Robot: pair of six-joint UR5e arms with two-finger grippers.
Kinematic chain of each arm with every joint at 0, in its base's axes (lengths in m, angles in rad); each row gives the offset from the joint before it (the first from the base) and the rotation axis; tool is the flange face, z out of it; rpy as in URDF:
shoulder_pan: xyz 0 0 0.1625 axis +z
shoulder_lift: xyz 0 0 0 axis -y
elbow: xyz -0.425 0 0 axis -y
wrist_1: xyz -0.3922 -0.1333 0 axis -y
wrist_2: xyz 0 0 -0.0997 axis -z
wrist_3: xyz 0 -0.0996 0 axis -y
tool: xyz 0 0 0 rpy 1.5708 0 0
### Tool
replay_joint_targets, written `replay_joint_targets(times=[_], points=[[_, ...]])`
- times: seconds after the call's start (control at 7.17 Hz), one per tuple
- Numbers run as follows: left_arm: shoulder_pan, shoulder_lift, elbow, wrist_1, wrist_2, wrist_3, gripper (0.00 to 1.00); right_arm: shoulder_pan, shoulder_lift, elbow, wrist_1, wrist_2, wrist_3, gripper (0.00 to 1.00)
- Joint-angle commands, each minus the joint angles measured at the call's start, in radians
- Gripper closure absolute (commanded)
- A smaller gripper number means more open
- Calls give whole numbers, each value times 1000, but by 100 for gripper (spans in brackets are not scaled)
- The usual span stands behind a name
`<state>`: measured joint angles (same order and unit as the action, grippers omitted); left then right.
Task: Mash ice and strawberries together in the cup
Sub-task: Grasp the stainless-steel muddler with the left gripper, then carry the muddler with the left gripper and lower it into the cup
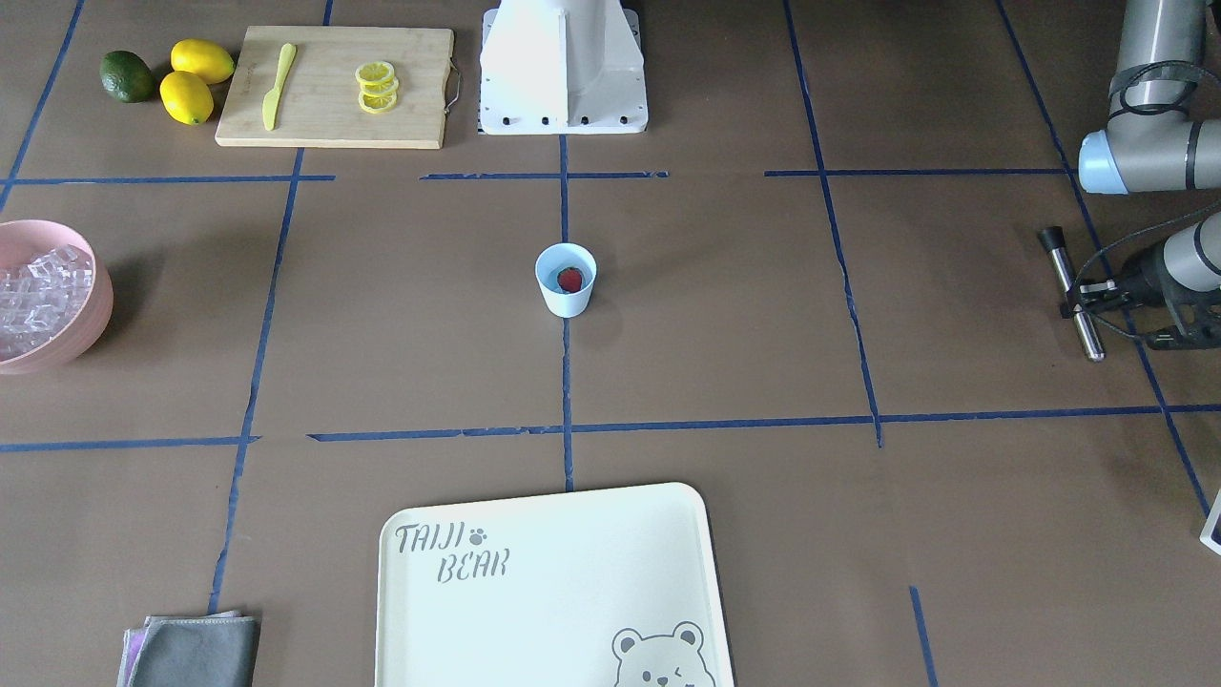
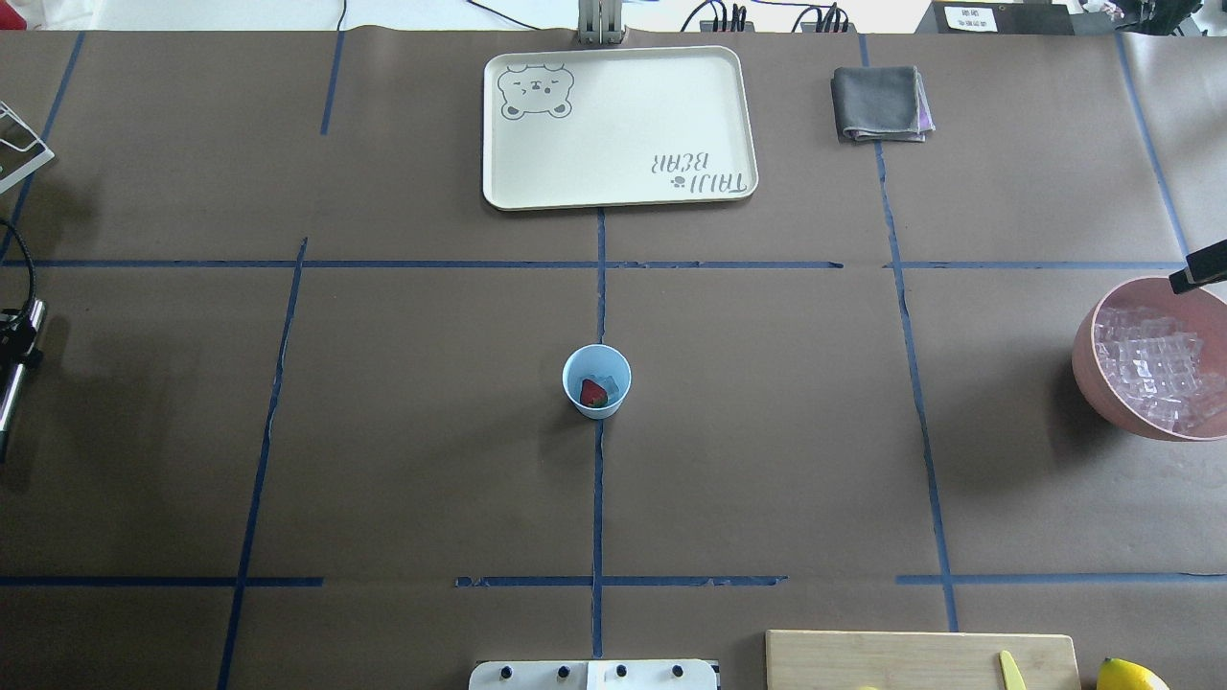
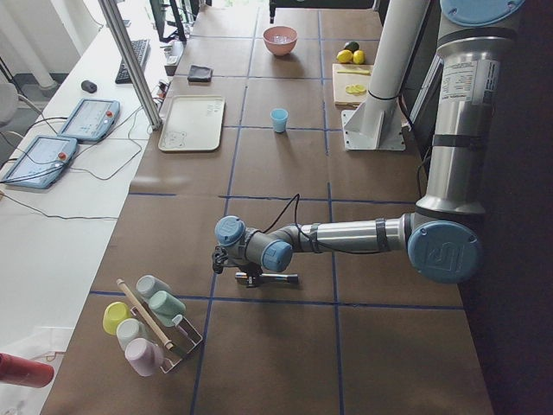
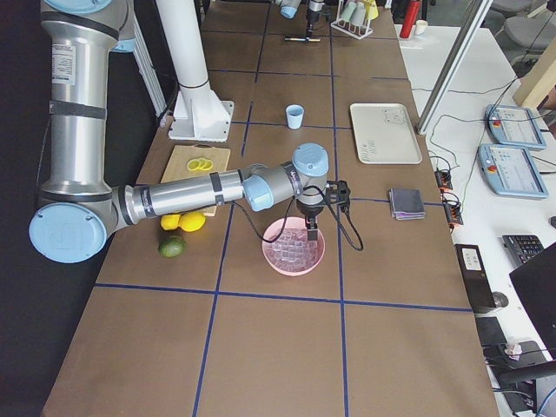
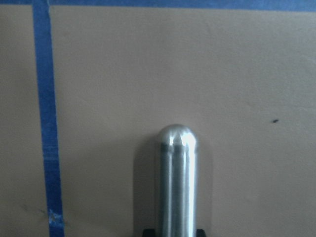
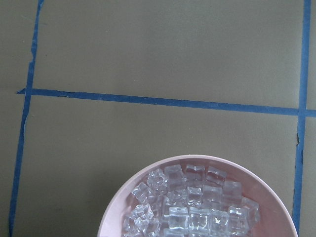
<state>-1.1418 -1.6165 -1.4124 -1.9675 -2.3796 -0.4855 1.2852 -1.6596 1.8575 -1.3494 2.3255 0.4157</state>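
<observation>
The pale-blue cup stands upright at the table's middle, also in the overhead view. A red strawberry lies inside it, with a clear ice cube beside it. More ice fills the pink bowl. My left gripper is far from the cup, low at the table's end, shut on a steel muddler that lies level. My right gripper hangs over the bowl's far rim. It is open.
A cream bear tray and a grey cloth lie on the far side. A cutting board with lemon slices and a yellow knife, lemons and a green fruit sit by the robot base. A cup rack stands beyond the left gripper.
</observation>
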Motion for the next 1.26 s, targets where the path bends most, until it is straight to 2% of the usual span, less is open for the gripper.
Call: replay_joint_targets(times=[0.0, 0.14, 0.28, 0.42, 0.56, 0.7, 0.84, 0.98, 1.12], points=[[1, -28, -161, 7, -86, -65, 100, 2, -3, 6, 1, 0, 0, 0], [1, -40, -236, 0, -104, -71, 100, 2, -2, 6, 1, 0, 0, 0], [34, -55, -355, -5, -90, -85, 100, 5, 0, 8, 1, 2, 0, 0], [78, -101, -441, -5, -89, -201, 100, 11, -2, 15, 3, 2, 0, 0], [117, -196, -498, -10, -43, -279, 100, 13, -11, 32, 1, 2, 0, 0], [246, -226, -578, -11, 117, -281, 100, 11, -25, 51, 1, 0, 0, 0], [393, -302, -576, -11, 266, -277, 98, 13, -26, 57, 1, 2, 0, 0], [460, -385, -583, -13, 375, -272, 94, 14, -26, 58, 1, 2, 0, 0], [503, -419, -583, -60, 498, -265, 97, 17, -28, 58, 1, 2, 0, 0]])
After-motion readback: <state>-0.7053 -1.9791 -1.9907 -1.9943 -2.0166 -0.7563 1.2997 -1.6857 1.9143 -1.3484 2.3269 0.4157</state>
